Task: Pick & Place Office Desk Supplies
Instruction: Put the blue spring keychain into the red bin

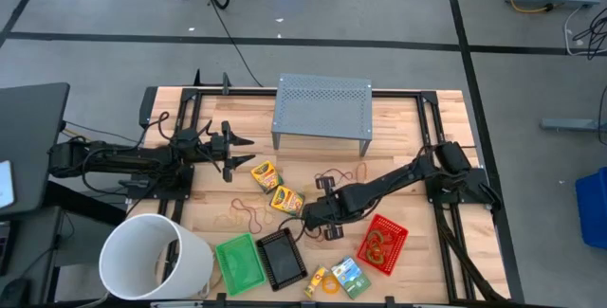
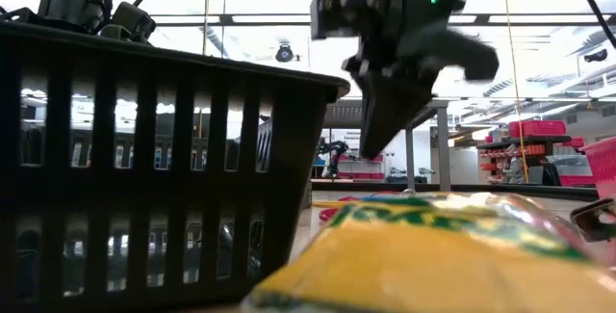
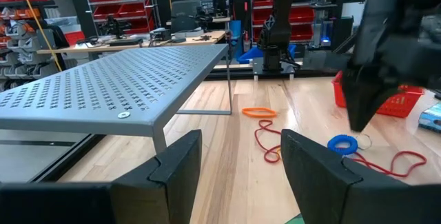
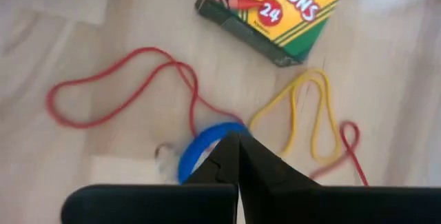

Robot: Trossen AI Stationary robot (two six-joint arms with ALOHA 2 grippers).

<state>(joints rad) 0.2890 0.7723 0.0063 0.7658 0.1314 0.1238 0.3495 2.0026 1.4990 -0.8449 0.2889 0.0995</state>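
Note:
My right gripper (image 1: pixel 313 216) (image 4: pixel 231 141) points steeply down over the table's middle, shut on nothing above a blue ring (image 4: pixel 196 151) (image 3: pixel 342 143). Red (image 4: pixel 124 86) and yellow (image 4: pixel 310 107) rubber bands lie flat on the wood around it. Just beyond them lies a yellow-green crayon box (image 4: pixel 282 10) (image 1: pixel 286 200), and a second box (image 1: pixel 266 173) lies farther left. My left gripper (image 1: pixel 235 154) (image 3: pixel 241 148) waits level and open at the left, with nothing between its fingers. Red (image 1: pixel 382 244), black (image 1: pixel 282 258) and green (image 1: pixel 239 262) mesh trays sit near the front edge. My right gripper holds nothing between its two shut fingertips, coming from above and slanting down. The fingers hide part of the blue ring. The ring lies flat on the table below the tips.
A grey perforated stand (image 1: pixel 322 109) stands at the far middle and a big white bucket (image 1: pixel 156 256) at the front left. An orange ring (image 3: pixel 258 112) and a red band (image 3: pixel 269 141) lie in front of the stand. More small supplies (image 1: pixel 340 278) lie at the front edge.

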